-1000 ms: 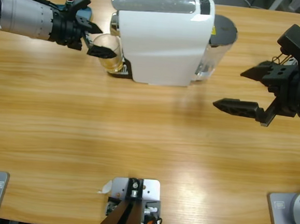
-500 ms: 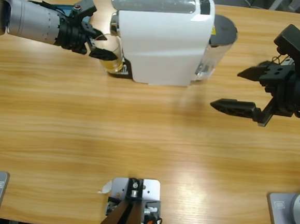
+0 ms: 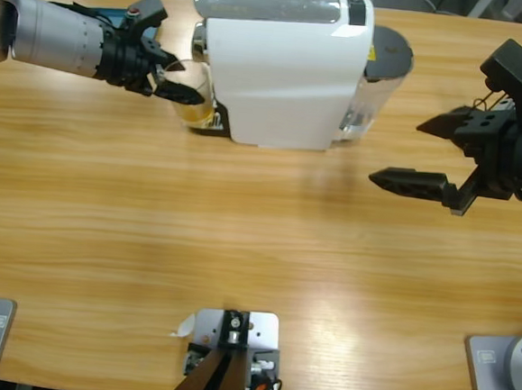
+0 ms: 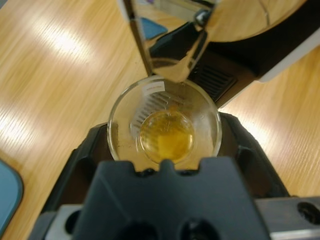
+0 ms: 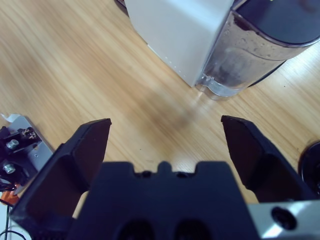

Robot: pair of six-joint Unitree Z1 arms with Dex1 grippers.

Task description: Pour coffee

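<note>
Little has changed since half a second ago: the left gripper (image 3: pixel 175 78) stays clamped on the glass (image 4: pixel 164 127) at the coffee machine's (image 3: pixel 285 66) spout, holding the coffee (image 4: pixel 166 137) upright; the right gripper (image 3: pixel 427 154) waits spread wide, empty, right of the machine.

overhead downward, wrists close, sharing coffee machine (image 3: pixel 285 66)

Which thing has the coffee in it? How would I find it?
Find the big white coffee machine on the wooden table. At its front stands a small clear glass, between the left gripper jaws. It alone holds a shallow amber-brown coffee layer.
</note>
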